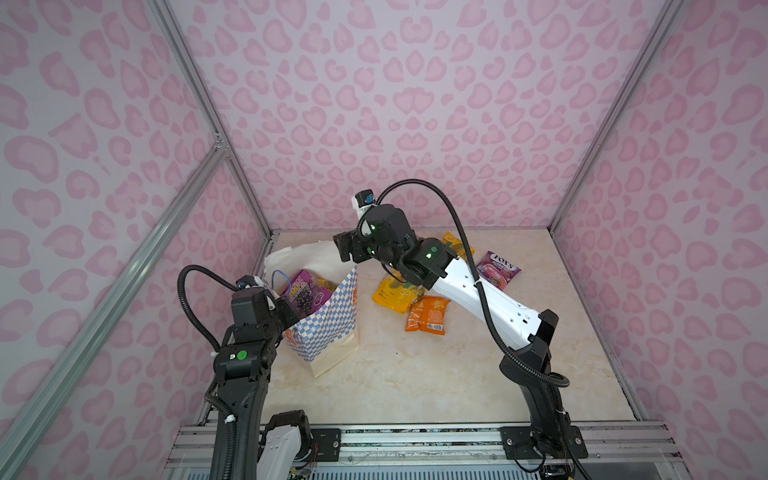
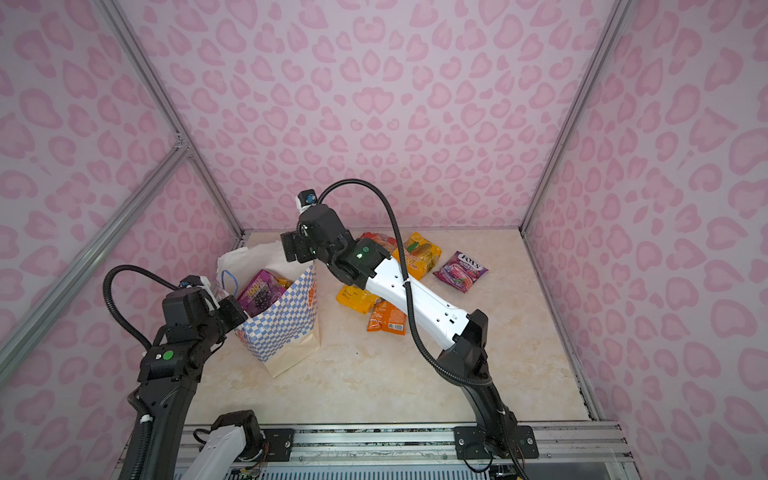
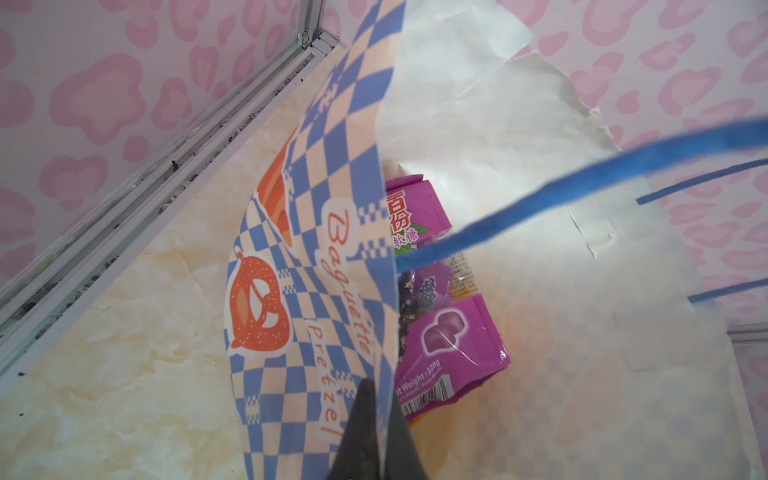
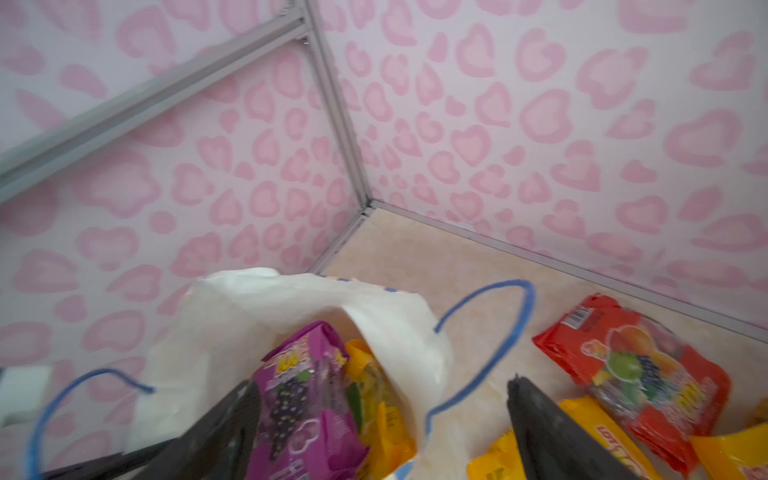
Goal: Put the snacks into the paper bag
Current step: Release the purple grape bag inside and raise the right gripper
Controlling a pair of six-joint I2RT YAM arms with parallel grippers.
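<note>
The paper bag (image 1: 328, 328) stands left of centre, white with a blue checkered band and its mouth open. A purple grape snack packet (image 1: 305, 293) lies inside it beside a yellow one (image 4: 382, 407). My left gripper (image 3: 380, 386) is shut on the bag's near wall (image 3: 291, 257), with the purple packet (image 3: 449, 332) just inside. My right gripper (image 4: 380, 384) hangs open over the bag's mouth. Its fingers are spread wide and the purple packet (image 4: 307, 399) lies well below them. In both top views the right gripper (image 1: 343, 253) sits above the bag's far rim.
On the table right of the bag lie a yellow packet (image 1: 395, 293), an orange packet (image 1: 428, 316), a purple FOX'S packet (image 1: 496, 268), another yellow packet (image 1: 457, 243) at the back and a red one (image 4: 636, 374). Blue cord handles (image 4: 490, 332) loop off the bag. Pink walls enclose the table.
</note>
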